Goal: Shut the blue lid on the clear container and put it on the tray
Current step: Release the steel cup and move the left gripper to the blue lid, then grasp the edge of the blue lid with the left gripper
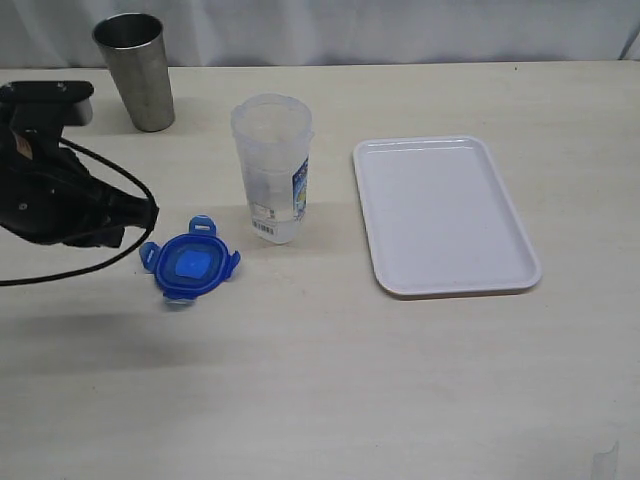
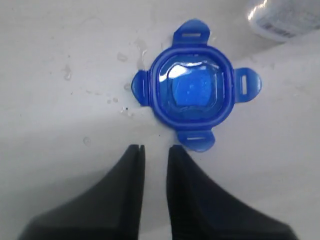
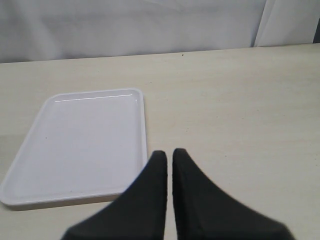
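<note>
- Step: fetching small square blue plastic lid point(image 2: 192, 92); it lies flat on table, near tall clear plastic container point(image 1: 272, 170).
- L gripper point(image 2: 156, 147): jaws narrow, empty, just short of lid.
- R gripper point(image 3: 169, 152): jaws together, empty, by flat white rectangular tray point(image 3: 90, 145).
- Next: widen jaws, straddle lid rim, grip.

Exterior: left gripper point(image 1: 146, 214) indistinct against its dark arm, arm cut by frame edge. Label print on clear container point(image 1: 272, 180) too small to read. Left wrist: container blurred, cut at frame corner. Right wrist: tray point(image 3: 75, 145) corner hidden behind right gripper point(image 3: 169, 154)
</note>
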`<control>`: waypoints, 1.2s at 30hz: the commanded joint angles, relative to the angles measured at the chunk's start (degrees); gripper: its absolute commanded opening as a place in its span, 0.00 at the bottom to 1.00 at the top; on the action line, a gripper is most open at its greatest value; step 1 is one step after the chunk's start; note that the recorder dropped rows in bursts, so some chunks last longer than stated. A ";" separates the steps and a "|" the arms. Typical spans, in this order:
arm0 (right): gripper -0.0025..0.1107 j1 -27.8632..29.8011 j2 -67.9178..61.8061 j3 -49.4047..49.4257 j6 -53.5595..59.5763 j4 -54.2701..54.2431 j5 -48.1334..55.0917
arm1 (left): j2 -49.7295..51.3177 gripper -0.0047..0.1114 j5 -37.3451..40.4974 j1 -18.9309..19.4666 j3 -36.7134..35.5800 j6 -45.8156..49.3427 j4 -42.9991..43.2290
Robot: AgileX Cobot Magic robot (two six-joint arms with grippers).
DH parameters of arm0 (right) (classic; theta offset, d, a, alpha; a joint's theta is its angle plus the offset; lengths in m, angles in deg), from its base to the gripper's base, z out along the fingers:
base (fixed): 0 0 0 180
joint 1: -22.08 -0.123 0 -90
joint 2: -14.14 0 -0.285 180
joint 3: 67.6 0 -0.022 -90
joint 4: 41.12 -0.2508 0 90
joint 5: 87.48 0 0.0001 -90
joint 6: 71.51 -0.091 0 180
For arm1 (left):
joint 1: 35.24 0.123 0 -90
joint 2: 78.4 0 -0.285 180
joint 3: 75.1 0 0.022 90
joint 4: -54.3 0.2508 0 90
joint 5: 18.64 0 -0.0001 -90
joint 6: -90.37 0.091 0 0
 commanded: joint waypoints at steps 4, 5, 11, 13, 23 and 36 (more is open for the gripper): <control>0.06 0.23 0.08 0.12 0.47 0.49 -0.15 | 6.66 0.38 -9.18 -0.18 -3.94 8.53 -7.60; 0.06 0.23 0.08 0.12 0.47 0.49 -0.15 | 7.98 0.38 -10.67 -0.18 -3.94 11.19 -8.88; 0.06 0.23 0.08 0.12 0.47 0.49 -0.15 | 14.58 0.38 -22.42 -0.18 -3.71 13.66 -7.00; 0.06 0.23 0.08 0.12 0.47 0.49 -0.15 | 16.13 0.38 -24.77 -0.18 -3.71 13.75 -7.00; 0.06 0.23 0.08 0.12 0.47 0.49 -0.15 | 20.81 0.38 -30.46 -0.18 -3.71 15.22 -6.91; 0.06 0.23 0.08 0.12 0.47 0.49 -0.15 | 20.74 0.38 -30.94 -0.18 -3.71 15.33 -6.91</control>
